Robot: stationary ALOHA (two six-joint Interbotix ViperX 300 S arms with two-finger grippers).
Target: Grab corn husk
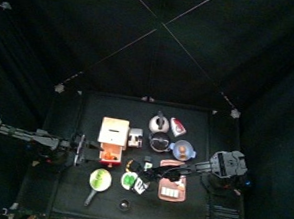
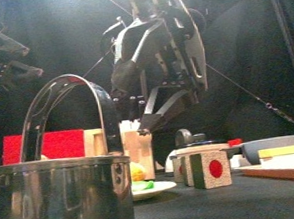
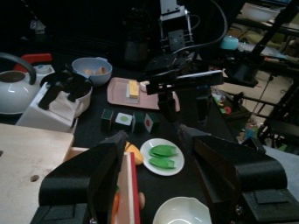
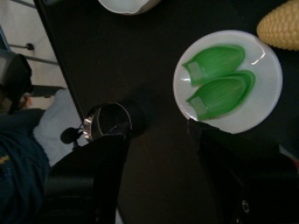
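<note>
The corn husk [image 4: 222, 77] is two green leaves on a white plate [image 4: 260, 118], with a yellow corn cob [image 4: 281, 22] beside it. My right gripper [image 4: 163, 156] hangs just above the table, jaws open and empty, one jaw tip at the plate's rim. In the front view the right arm [image 2: 164, 59] hangs over the plate [image 2: 154, 188]. My left gripper [image 3: 162, 149] is open and empty, held high and pointing at the same husk [image 3: 163, 156] from the other side, a short way off.
A metal pot [image 2: 66, 197] with a bail handle stands at the table's front, also seen beside the plate as pot [image 4: 108, 122]. Nearby are a cube with a red dot [image 2: 205, 167], a kettle [image 3: 17, 83], a bowl [image 3: 91, 68], a cutting board [image 3: 132, 93] and a white bowl [image 3: 181, 210].
</note>
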